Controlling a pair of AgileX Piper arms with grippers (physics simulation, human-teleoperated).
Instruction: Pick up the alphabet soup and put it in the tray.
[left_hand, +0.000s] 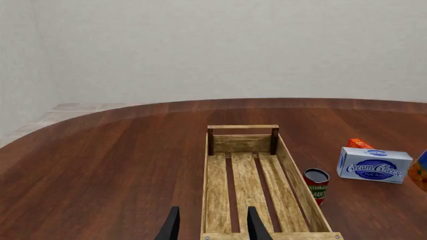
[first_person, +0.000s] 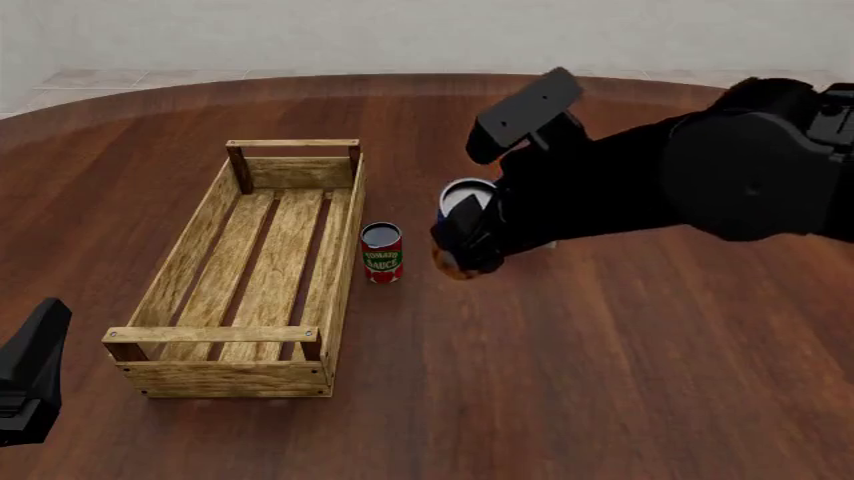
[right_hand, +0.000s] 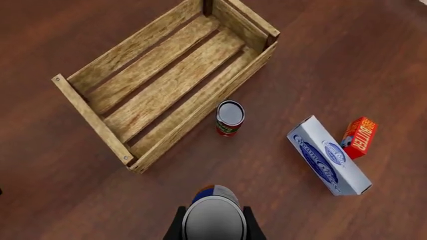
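Observation:
The alphabet soup (right_hand: 215, 217), a blue-labelled can with a silvery lid, is held between the fingers of my right gripper (right_hand: 215, 229), which is shut on it. In the front view the alphabet soup (first_person: 466, 197) hangs above the table, right of the tray (first_person: 343, 250), with the right gripper (first_person: 461, 238) around it. The tray (right_hand: 202, 104) is a long, light-wood slatted crate with nothing in it. My left gripper (left_hand: 213, 229) stands open at the near end of the tray (left_hand: 293, 170), holding nothing.
A red-and-green tomato sauce can (first_person: 382, 252) stands upright just beside the tray's right wall. To its right lie a white cream cheese box (right_hand: 329, 162) and an orange butter box (right_hand: 359, 137). The left arm (first_person: 27, 375) sits at the front-left corner.

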